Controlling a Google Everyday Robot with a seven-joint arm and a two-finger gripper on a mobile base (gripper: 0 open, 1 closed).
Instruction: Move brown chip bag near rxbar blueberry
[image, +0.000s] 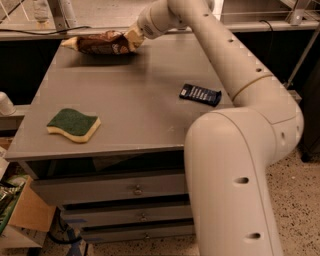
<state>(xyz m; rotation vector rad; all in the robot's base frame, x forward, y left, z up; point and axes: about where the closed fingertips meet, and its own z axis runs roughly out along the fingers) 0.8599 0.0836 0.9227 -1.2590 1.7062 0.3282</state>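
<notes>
Tool (134, 39) gripping brown chip bag (100, 44), far table (140, 107) edge (rxbar blueberry (200, 94) apart)

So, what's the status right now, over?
Claw at right end of bag, far side of table. Bar lies apart, near right edge. Sponge front left, off the path.

I see the grey bench (150, 100) carrying a green-and-yellow sponge (73, 125) near its front left and the rxbar blueberry (200, 94) toward the right edge. Over the far left corner, my gripper (134, 37) clamps the brown chip bag (100, 44) by its right end.
</notes>
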